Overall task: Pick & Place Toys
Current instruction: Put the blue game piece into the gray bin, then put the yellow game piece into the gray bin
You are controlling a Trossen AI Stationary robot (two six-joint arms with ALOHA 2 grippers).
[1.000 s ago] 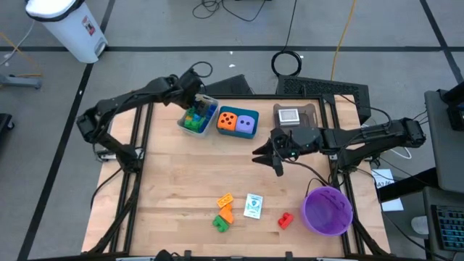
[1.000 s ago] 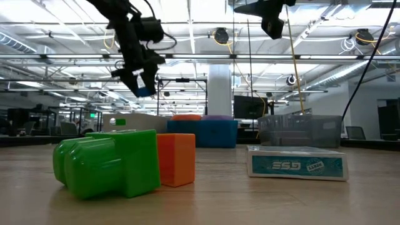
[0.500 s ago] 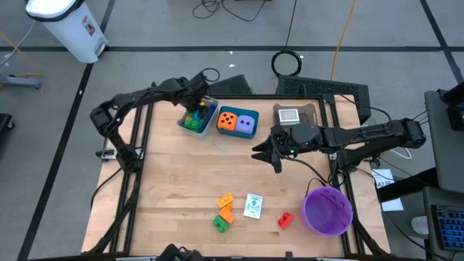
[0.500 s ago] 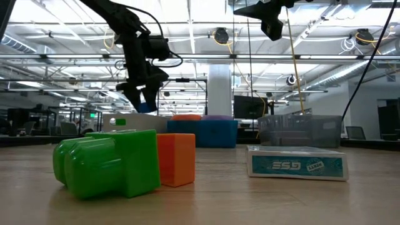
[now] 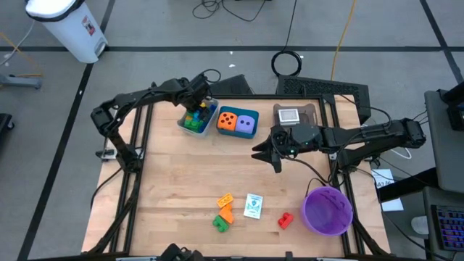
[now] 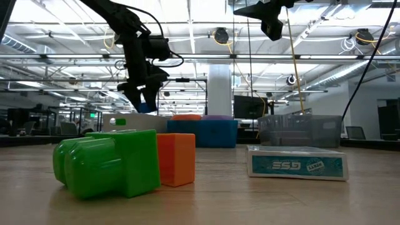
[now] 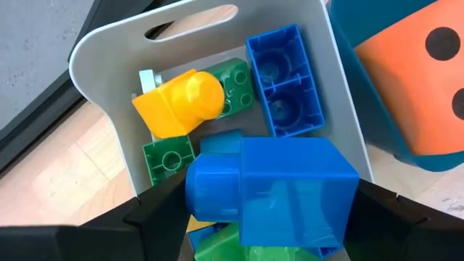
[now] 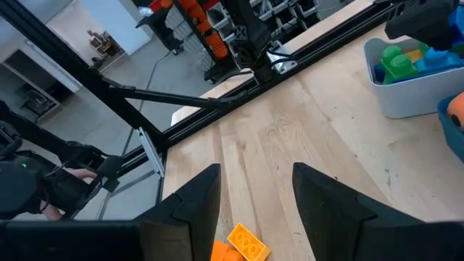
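Note:
My left gripper (image 5: 194, 103) is over the grey tray (image 5: 183, 125) at the table's far left, shut on a blue brick (image 7: 279, 190). The tray (image 7: 94, 58) holds yellow (image 7: 177, 105), green (image 7: 168, 154) and blue (image 7: 284, 81) bricks. The gripper and its brick also show in the low view (image 6: 142, 99). My right gripper (image 5: 267, 155) hangs open and empty above the table's middle right. Orange bricks (image 5: 226, 204), a green brick (image 5: 220, 223), a white card (image 5: 253, 206) and a red brick (image 5: 285, 220) lie on the table near its front edge. My left gripper pinches the blue brick between its two fingers, one finger on the brick's studded end (image 7: 201, 190) and the other on the opposite end (image 7: 346, 194). The fingers point down from above. The brick hangs just over the tray's bricks; whether it touches them I cannot tell.
A teal tray (image 5: 238, 133) with an orange die (image 5: 228, 121) and a purple die (image 5: 247, 123) stands right of the grey tray. A brown tray (image 5: 313, 110) with a card stands at the far right. A purple bowl (image 5: 328, 210) stands at the near right.
My left gripper has gone down and a little toward the table's right edge, over the grey tray, with the blue brick still in its fingers. It has kept still for the last half second.

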